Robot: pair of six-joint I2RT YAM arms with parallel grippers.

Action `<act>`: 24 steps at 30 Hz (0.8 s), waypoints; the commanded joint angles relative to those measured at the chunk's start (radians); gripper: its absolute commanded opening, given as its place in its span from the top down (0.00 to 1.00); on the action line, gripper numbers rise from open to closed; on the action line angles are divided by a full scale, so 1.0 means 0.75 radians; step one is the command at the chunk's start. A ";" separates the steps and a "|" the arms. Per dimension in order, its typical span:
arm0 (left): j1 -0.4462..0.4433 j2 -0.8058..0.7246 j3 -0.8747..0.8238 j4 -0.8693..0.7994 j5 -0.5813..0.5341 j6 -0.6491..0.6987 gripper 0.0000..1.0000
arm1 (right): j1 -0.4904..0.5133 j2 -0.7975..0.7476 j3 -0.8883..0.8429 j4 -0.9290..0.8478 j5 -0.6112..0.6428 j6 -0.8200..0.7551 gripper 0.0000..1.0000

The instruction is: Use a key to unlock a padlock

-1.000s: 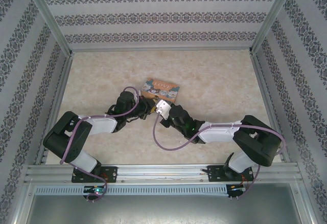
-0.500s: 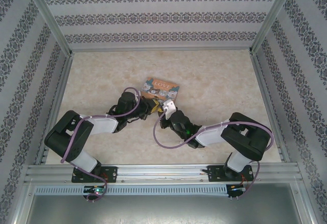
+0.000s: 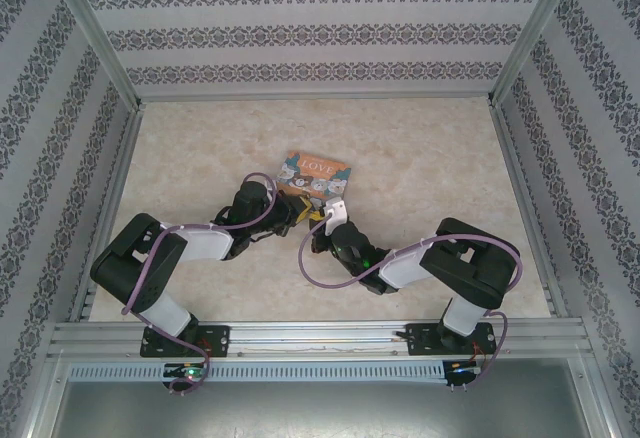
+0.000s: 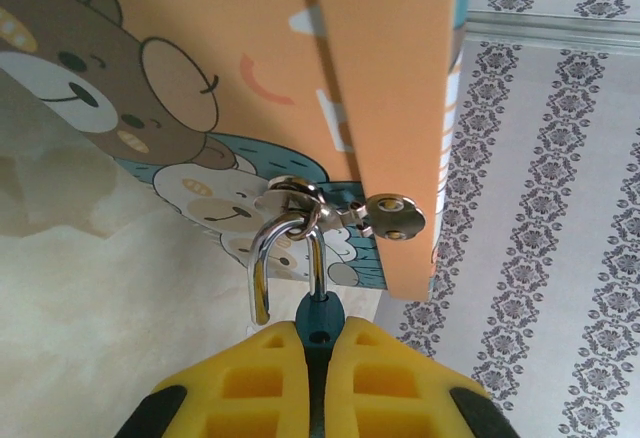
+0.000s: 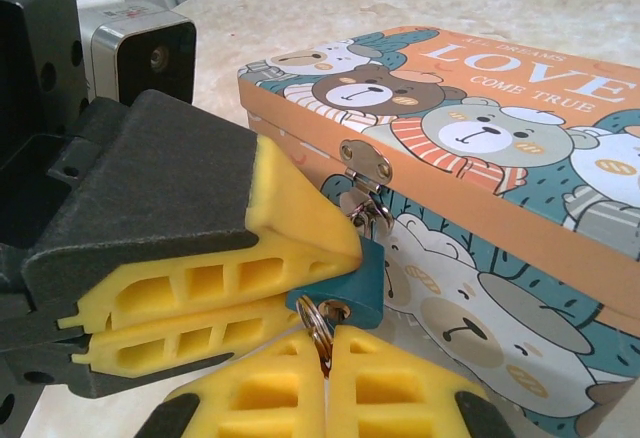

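Note:
The small teal padlock (image 4: 320,320) hangs by its pale shackle (image 4: 285,248) from the latch ring of the "LOVE" tin (image 4: 250,78). One shackle leg sits in the body. The other leg ends free beside it, out of its hole. My left gripper (image 4: 318,336) is shut on the padlock's body. In the right wrist view the padlock (image 5: 365,270) shows its keyhole, with the key (image 5: 335,311) and its ring (image 5: 318,323) in it. My right gripper (image 5: 326,346) is shut on the key from below. In the top view both grippers (image 3: 298,212) (image 3: 322,222) meet at the tin's near side.
The tin (image 3: 318,172) lies closed on the beige table (image 3: 430,158), its metal hasp (image 5: 365,161) on the near side. Patterned walls and metal rails (image 3: 300,336) enclose the table. The left gripper's yellow fingers (image 5: 250,258) press close beside the right gripper.
The right arm has folded, its elbow drawing in toward the left and its wrist shifting slightly at the padlock. The left arm has barely moved.

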 commanded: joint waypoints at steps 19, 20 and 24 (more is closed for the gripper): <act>0.001 -0.243 0.013 -0.318 -0.034 0.229 0.59 | 0.025 -0.057 -0.085 0.168 0.085 0.320 1.00; 0.008 -0.273 0.009 -0.352 -0.041 0.244 0.58 | 0.024 -0.063 -0.093 0.165 0.086 0.339 1.00; 0.025 -0.398 0.018 -0.533 -0.099 0.346 0.57 | 0.024 -0.093 -0.136 0.151 0.094 0.442 1.00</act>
